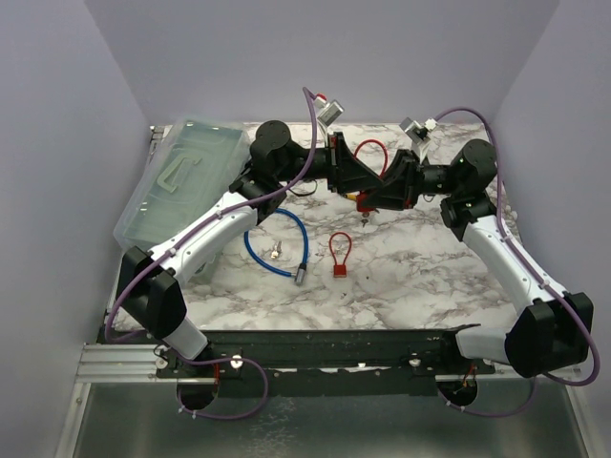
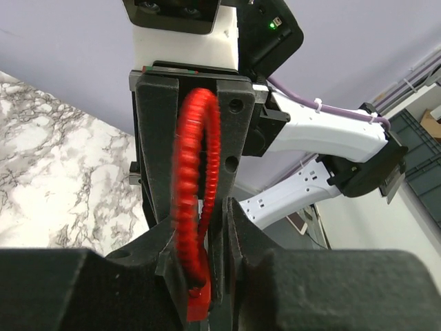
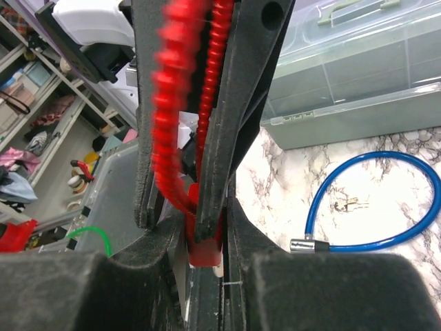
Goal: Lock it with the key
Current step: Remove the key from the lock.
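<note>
Top external view: my two arms meet above the far middle of the marble table (image 1: 430,277), both holding one red cable lock (image 2: 196,172) in the air. My left gripper (image 2: 200,231) is pressed together on the ribbed cable just above the lock body. My right gripper (image 3: 207,224) pinches the red body itself. I can see a key at the bottom of this lock; a small bunch of keys (image 1: 277,251) lies inside a blue cable lock (image 1: 277,243) on the table, left of a second red padlock (image 1: 339,260). I judge one gripper should keep the body steady while the key is turned. At far left a clear lidded storage box (image 1: 186,176) sits closed, contents not discernible
</note>
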{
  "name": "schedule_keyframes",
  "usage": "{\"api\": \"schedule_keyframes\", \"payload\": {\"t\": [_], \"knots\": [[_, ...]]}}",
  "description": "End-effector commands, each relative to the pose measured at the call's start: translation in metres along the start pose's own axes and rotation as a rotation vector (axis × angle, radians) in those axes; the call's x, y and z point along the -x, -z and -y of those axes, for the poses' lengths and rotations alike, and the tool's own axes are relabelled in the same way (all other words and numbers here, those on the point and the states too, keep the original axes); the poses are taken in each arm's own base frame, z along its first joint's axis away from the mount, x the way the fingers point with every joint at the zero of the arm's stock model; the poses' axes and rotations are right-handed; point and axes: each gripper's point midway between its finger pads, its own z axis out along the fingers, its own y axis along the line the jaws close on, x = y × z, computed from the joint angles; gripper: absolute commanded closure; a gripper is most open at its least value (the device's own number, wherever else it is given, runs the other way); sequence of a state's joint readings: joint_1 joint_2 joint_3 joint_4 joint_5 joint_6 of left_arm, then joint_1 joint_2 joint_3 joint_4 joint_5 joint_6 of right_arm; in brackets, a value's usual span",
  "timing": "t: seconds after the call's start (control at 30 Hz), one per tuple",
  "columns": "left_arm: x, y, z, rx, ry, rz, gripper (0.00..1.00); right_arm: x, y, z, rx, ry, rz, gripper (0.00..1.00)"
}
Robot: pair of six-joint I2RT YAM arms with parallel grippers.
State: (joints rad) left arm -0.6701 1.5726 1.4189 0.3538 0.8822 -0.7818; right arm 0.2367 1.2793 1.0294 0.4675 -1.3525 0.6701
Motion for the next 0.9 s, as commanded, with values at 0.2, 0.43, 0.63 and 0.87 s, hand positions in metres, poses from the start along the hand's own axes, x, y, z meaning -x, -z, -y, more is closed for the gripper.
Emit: {"api": "schedule_keyframes", "payload": {"t": [0.2,0.43,0.63,0.87], "knots": [[0.0,-0.001,0.006,-0.011,0.029,0.008,1.0,0.009,-0.002,-0.009,0.02,0.07,-0.001,0.99],[0.039,0.017,0.011,0.002,-0.012,0.104,1.0,0.006,-0.001,-0.006,-0.031,0.033,0.017,0.34],[0.066,0.03,0.014,0.01,0.068,0.205,1.0,0.004,0.001,0.01,-0.132,0.007,0.08,0.35],[0.074,0.032,0.013,0.026,0.059,0.254,1.0,0.013,0.0,0.014,-0.16,0.006,0.135,0.39]]}}
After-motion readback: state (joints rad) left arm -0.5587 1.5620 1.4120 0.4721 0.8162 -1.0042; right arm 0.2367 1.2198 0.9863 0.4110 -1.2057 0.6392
